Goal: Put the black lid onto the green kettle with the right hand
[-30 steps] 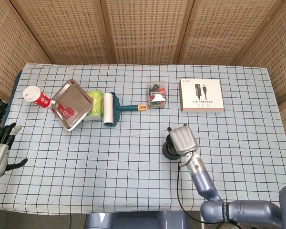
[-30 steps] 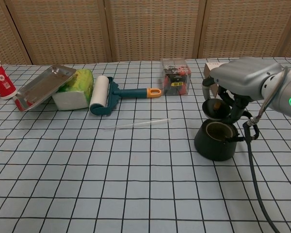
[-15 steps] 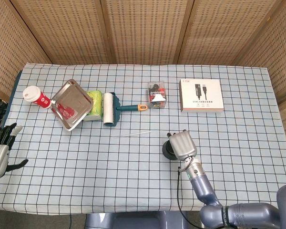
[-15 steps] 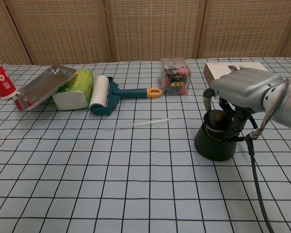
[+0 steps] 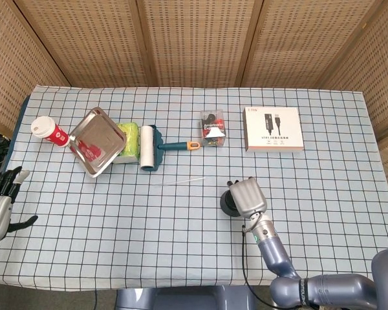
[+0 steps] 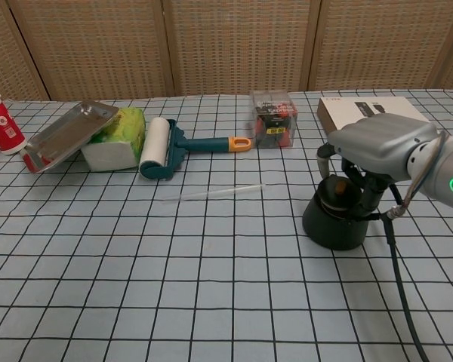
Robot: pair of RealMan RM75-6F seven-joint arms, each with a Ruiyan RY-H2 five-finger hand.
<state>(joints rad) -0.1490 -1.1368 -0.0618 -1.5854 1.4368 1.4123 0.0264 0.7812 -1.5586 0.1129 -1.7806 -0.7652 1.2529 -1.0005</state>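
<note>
Chest view shows the grey right hand (image 6: pixel 370 162) arched over the squat dark green kettle (image 6: pixel 334 225), its fingers (image 6: pixel 322 160) curled down around the round black lid (image 6: pixel 337 192), which sits at the kettle's mouth; whether the lid is fully seated or only held there is hard to tell, because the palm covers the far side. From the head view the same hand (image 5: pixel 247 197) hides nearly everything: only a dark crescent of the kettle (image 5: pixel 227 205) peeks out on its left, and the lid cannot be made out at all. The left hand (image 5: pixel 0 205) is cut off at the frame edge beside the table, fingers spread, nothing in it. Along the back of the checked tablecloth (image 6: pixel 174 286) stand a red paper cup (image 6: pixel 0 122), a tilted steel tray (image 6: pixel 64 132) leaning on a green and white pack (image 6: pixel 117 139), a teal-handled lint roller (image 6: pixel 166 147), a clear plastic box (image 6: pixel 274 119) with blurred contents, and a flat white carton (image 6: pixel 370 109) partly hidden behind the hand.
</note>
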